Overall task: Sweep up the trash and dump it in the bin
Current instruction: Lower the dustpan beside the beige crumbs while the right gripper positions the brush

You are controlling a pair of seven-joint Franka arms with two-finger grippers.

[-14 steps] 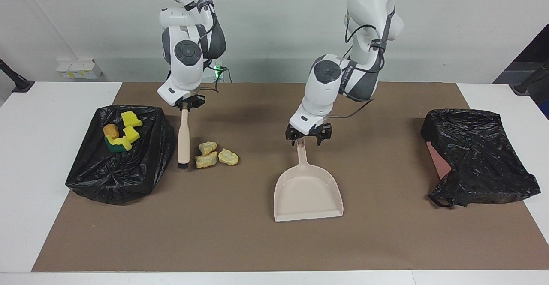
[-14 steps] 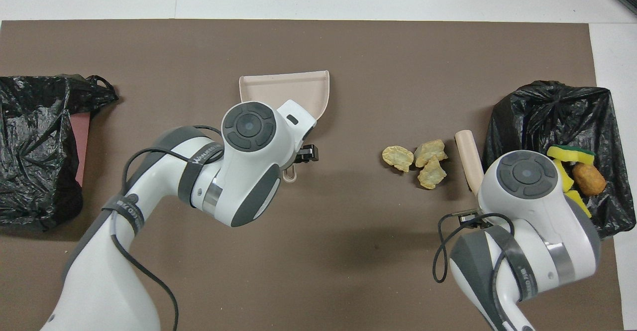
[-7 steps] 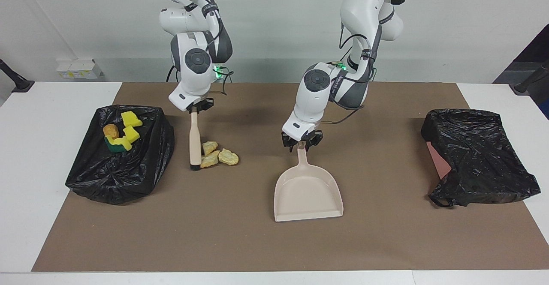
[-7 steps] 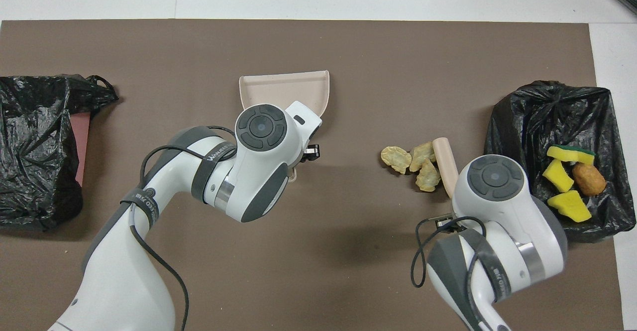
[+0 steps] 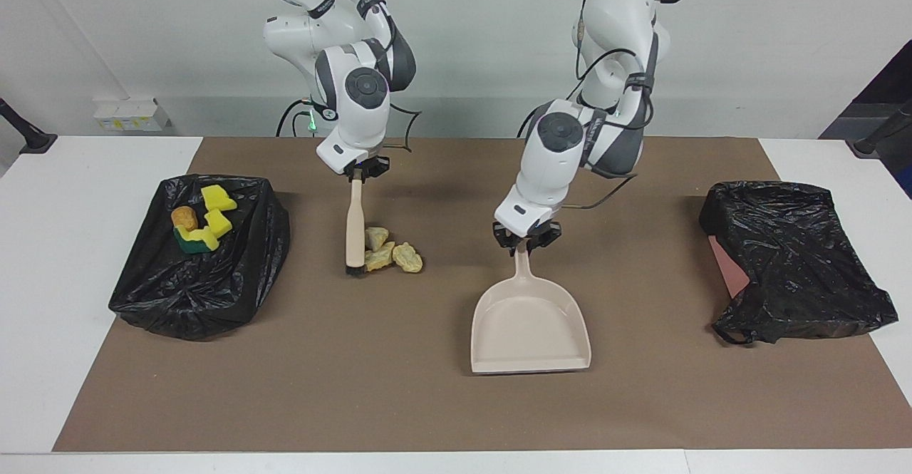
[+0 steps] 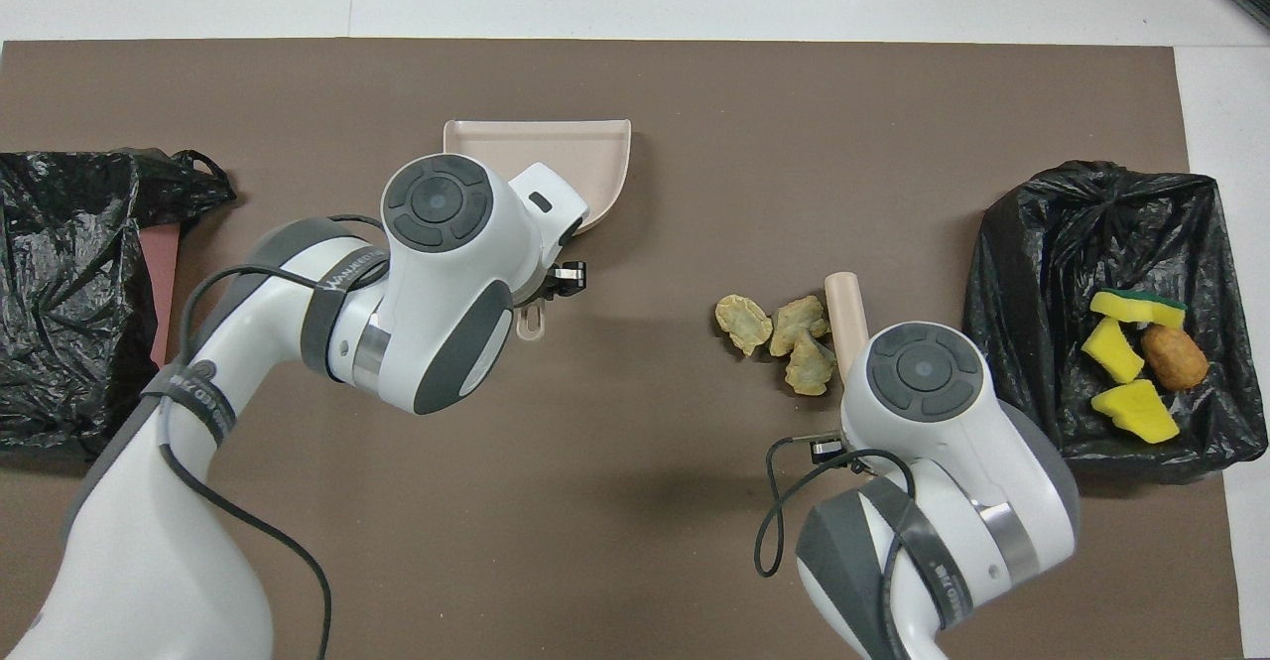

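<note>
chunks (image 5: 390,252) beside brush (image 5: 353,230) | dustpan (image 5: 531,323) mid-mat | sponge pieces (image 5: 214,212) on bag (image 5: 199,267), right arm's end

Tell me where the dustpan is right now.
The dustpan lies mid-mat, its handle shut in the left hand, between the yellow chunks and the black bag at the left arm's end.

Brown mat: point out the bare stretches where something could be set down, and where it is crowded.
Bare: the wide strip of mat farther from the robots than the dustpan; also the stretch between the dustpan and the bag at the left arm's end. Crowded: between the brush, the three pale chunks beside it, and the bag with sponge scraps.
</note>
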